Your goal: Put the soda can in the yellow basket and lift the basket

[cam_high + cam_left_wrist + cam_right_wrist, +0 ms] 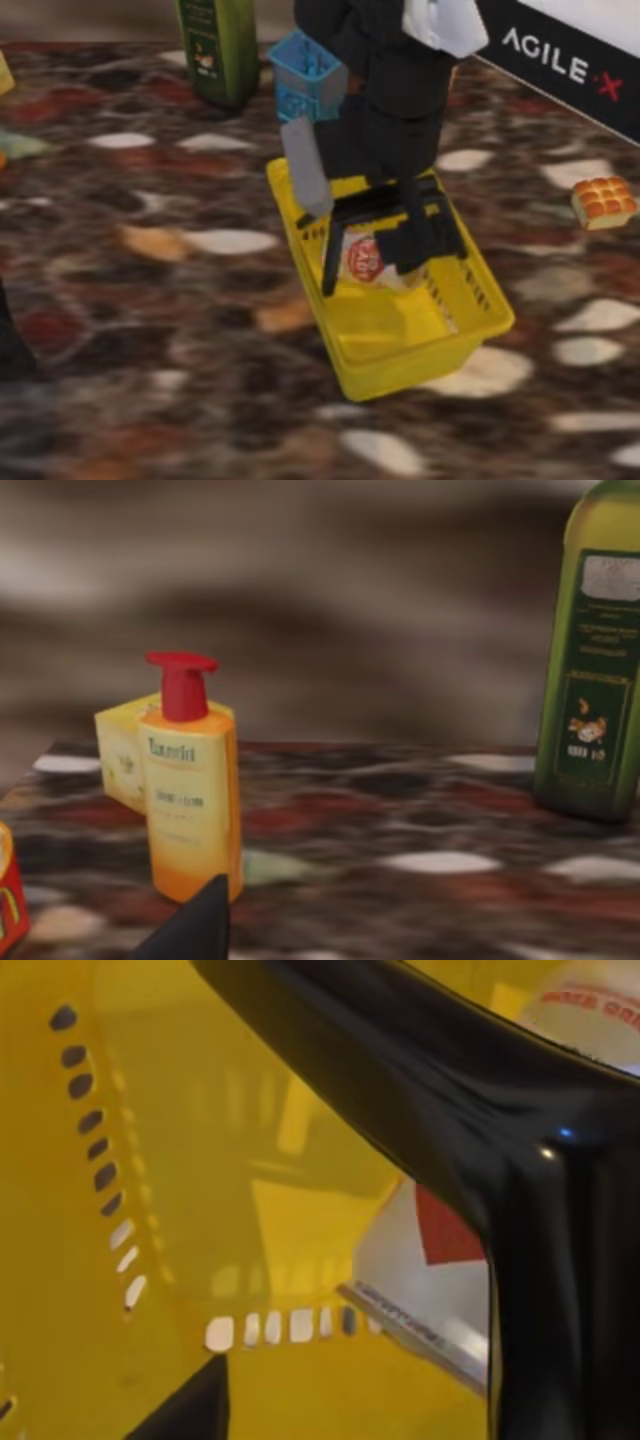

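Observation:
The yellow basket (400, 330) hangs tilted under my right arm in the middle of the top view. Its black handles (385, 200) are swung up. My right gripper (425, 235) is shut on one handle. The soda can (365, 260), white with a red label, lies on its side inside the basket next to that gripper. In the right wrist view the black handle (450, 1110) crosses in front of the yellow wall (150, 1210), and the can (420, 1270) rests on the floor behind it. One fingertip (195, 1410) shows at the edge. My left arm (8, 340) is parked at the table's left edge.
A blue square basket (305, 75) and a dark green bottle (215, 50) stand behind the yellow basket. A grey part of my right wrist is above its far rim. Bread (604, 202) lies at the right. An orange pump bottle (190, 800) is near my left gripper (400, 950).

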Controlling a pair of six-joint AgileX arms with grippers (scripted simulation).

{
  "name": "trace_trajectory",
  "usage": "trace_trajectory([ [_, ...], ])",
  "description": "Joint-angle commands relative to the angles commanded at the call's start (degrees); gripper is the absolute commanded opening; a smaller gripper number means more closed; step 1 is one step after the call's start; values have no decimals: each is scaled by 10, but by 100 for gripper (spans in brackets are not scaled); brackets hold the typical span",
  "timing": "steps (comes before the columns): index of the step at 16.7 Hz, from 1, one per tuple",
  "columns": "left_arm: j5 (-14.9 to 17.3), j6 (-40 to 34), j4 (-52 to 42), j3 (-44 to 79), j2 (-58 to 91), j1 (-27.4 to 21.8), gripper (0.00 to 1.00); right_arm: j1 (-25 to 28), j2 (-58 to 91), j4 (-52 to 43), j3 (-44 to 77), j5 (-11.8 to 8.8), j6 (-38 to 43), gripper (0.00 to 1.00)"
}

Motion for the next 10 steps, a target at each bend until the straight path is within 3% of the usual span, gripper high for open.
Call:
trace_trajectory([
  [2, 0, 0, 0, 0, 0, 0, 100, 0, 0, 0, 0, 0, 0, 100],
  [10, 0, 0, 0, 0, 0, 0, 100, 0, 0, 0, 0, 0, 0, 40],
])
